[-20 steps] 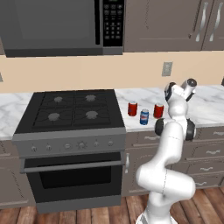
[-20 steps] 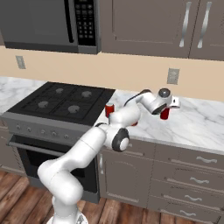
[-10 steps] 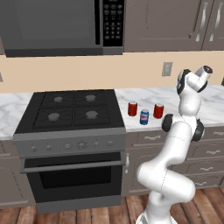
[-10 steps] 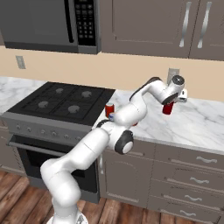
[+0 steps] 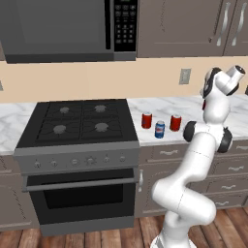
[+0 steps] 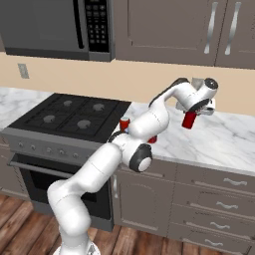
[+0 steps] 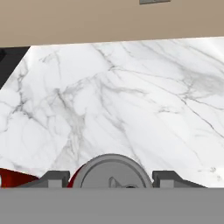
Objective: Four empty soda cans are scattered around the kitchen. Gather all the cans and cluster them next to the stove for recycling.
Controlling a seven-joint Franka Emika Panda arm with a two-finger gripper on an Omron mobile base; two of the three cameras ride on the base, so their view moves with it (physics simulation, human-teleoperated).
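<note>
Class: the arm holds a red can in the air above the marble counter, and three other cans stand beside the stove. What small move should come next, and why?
Probably carry the held can leftward toward the stove and begin lowering it. The gripper is shut on it, well above the counter and to the right of the three cans grouped beside the stove, so it is not yet in the cluster.
</note>
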